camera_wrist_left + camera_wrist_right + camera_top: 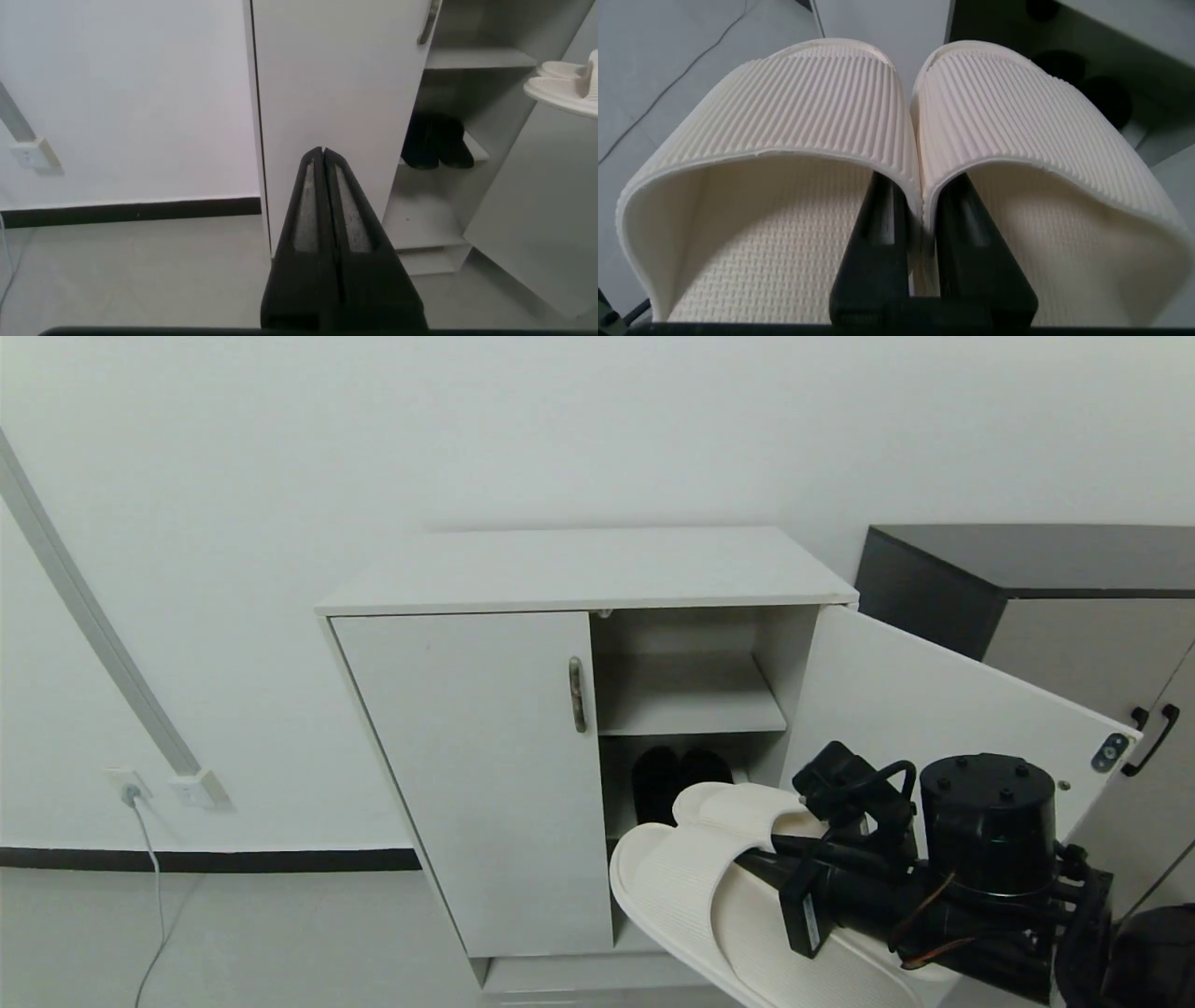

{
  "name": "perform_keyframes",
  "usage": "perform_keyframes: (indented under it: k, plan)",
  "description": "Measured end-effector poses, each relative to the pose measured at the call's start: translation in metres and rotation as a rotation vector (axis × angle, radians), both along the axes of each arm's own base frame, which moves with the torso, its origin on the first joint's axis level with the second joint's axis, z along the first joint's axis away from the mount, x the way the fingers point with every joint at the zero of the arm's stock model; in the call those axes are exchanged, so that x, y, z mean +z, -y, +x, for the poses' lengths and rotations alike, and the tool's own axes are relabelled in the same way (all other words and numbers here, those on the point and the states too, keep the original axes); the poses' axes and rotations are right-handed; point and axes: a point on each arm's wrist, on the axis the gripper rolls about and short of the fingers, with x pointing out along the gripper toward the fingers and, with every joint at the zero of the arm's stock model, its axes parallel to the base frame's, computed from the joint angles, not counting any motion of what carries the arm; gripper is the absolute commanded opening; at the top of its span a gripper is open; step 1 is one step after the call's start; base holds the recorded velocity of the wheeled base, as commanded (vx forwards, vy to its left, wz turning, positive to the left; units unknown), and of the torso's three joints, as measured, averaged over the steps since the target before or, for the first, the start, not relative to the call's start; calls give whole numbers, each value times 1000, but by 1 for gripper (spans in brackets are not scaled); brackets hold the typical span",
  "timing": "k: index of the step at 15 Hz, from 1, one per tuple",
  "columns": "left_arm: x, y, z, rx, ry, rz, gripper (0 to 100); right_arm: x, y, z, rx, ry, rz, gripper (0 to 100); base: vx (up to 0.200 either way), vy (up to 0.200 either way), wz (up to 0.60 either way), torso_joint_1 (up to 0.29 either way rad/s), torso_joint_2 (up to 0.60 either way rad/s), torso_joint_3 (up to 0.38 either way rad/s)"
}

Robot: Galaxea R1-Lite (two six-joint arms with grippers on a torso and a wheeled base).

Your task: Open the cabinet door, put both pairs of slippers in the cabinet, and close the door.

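Cabinet: 1 white cabinet (579, 569) with 2 doors; left door (467, 756) shut, right door (915, 700) swung open toward 4 o'clock.
Black slippers: 1 pair of black slippers (677, 779), 2 side by side on the 2nd shelf down, inside the open half.
White slippers: 1 pair of white slippers (672, 887), 2 together at 5 o'clock in the head view, just outside the opening, toes toward 11 o'clock.
Right claw: right claw (920, 215) clamped on both white slippers' touching inner walls.
Left claw: left claw (323, 163) clenched, holding nothing, facing the shut door.

Ribbed cream slippers (686, 887), black slippers (677, 782), white cabinet (467, 756) with grey handle (577, 694), dark side cabinet (1027, 555).
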Motion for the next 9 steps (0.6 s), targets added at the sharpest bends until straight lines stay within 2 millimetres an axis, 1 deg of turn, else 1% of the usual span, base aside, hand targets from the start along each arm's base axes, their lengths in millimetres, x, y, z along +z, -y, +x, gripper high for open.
perform_keyframes:
  k: [5,9]
  plan:
    - [0,0,0,0,0,0,0,-1,0,-1,2,-4,-3,0,0,0,0,-111,461,348]
    - [0,0,0,0,0,-1,0,-1,0,-1,2,-4,-4,0,0,0,0,-43,446,386]
